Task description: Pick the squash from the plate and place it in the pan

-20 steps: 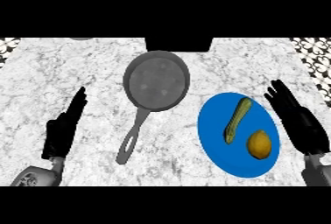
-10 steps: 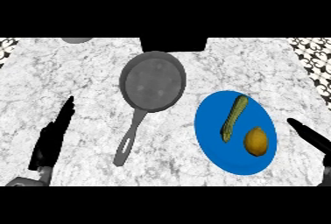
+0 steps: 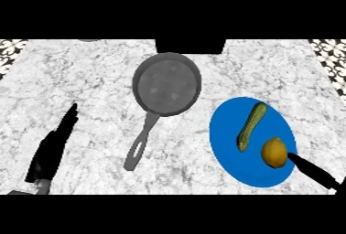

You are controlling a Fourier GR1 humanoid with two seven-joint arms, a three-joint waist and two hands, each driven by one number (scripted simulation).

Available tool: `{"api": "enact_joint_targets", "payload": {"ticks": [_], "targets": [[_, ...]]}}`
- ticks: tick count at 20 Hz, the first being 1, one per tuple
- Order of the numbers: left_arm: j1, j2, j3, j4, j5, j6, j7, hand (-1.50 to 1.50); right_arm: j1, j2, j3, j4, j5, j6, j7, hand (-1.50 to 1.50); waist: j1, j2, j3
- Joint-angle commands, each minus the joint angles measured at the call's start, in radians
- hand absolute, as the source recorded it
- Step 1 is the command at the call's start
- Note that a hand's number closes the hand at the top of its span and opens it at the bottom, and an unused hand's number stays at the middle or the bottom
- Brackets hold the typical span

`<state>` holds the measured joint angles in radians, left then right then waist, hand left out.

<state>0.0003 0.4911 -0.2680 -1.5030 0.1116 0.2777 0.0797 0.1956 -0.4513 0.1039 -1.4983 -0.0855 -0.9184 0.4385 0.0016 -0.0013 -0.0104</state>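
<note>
While the squash (image 3: 251, 126) lies on the blue plate (image 3: 229, 155), the pan (image 3: 167, 84) stands bare on the marble tabletop (image 3: 81, 91).

Taking the plate as landmark: the long green squash rests aslant on its upper half, a round yellow fruit (image 3: 275, 152) just below it on the lower right part. Right hand (image 3: 310, 170) reaches over the plate's lower right rim, a straight dark finger tip touching or nearly touching the yellow fruit; whether its fingers are spread cannot be told. Pan sits up and left of the plate, handle pointing down-left. Left hand (image 3: 52, 148) rests well left of the plate, fingers straight and pressed together.
</note>
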Motion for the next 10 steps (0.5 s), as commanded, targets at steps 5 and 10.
{"api": "enact_joint_targets", "payload": {"ticks": [5,10], "targets": [[0.038,-0.004,-0.017,-0.063,-0.015,0.0,0.023,0.0,-0.082,-0.264,0.154,-0.288,0.115,0.132,0.528,-1.5,0.023,0.0,0.003],[-0.023,-0.018,0.003,-0.045,-0.026,-0.011,0.052,0.0,-0.281,-0.332,0.155,-0.301,0.118,0.273,0.799,-1.5,0.011,0.002,0.008]]}}
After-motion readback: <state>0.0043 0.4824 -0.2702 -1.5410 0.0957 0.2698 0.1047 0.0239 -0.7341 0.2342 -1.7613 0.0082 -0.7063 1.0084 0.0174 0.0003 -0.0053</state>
